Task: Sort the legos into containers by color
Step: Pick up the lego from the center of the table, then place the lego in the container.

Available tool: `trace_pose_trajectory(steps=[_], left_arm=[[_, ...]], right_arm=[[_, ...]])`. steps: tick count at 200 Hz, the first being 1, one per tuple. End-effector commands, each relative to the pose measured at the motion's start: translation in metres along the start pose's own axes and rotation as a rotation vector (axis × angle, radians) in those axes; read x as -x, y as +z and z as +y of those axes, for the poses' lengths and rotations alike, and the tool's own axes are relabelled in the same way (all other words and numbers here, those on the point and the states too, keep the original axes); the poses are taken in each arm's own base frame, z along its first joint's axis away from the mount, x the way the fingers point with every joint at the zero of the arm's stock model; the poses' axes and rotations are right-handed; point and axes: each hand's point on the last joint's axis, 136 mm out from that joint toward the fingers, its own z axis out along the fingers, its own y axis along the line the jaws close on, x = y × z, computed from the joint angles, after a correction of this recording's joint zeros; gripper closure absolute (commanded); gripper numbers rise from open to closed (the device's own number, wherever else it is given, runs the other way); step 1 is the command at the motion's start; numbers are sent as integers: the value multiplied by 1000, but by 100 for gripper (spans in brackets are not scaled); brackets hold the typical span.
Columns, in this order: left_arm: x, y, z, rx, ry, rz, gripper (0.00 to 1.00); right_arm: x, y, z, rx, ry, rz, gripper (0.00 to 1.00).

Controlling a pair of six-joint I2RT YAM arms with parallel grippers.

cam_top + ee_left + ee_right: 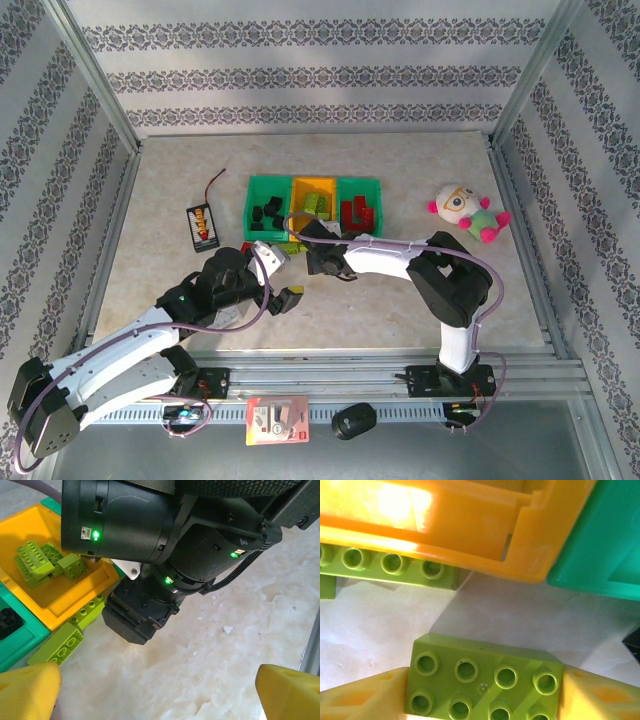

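Smooth, glossy plastic was seen on the lime brick (482, 685) and orange-yellow bin (445, 535); the desk (510, 620) was finished matt.

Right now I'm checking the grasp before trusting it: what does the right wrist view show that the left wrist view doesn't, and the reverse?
Right wrist: a lime two-by-four brick, the right gripper closed against both its ends. Left wrist: the left gripper wide open over the table, the right arm's black wrist, and lime bricks inside the orange-yellow bin. Shared: that bin and a long lime brick lying along its outer wall.
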Motion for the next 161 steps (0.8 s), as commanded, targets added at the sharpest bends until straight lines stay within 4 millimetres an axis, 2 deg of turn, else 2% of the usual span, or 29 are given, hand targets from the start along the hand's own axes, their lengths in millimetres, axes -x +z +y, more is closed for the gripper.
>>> trace_pose_trajectory(steps=[1, 36, 61, 83, 108, 161], left_arm=[[6, -5, -3, 2, 2, -16, 1], [6, -5, -3, 0, 1, -17, 1], [6, -8, -1, 12, 9, -14, 1], [7, -10, -1, 13, 7, -22, 1], [7, -9, -1, 14, 3, -22, 1], [4, -10, -1, 15, 3, -16, 1]], right_arm=[[6, -11, 2, 24, 2, -18, 35], [19, -35, 3, 49, 5, -64, 38], [41, -63, 9, 90, 6, -143, 38], [66, -76, 13, 110, -7, -194, 38], [97, -74, 13, 107, -13, -221, 38], [151, -48, 11, 96, -10, -232, 38]])
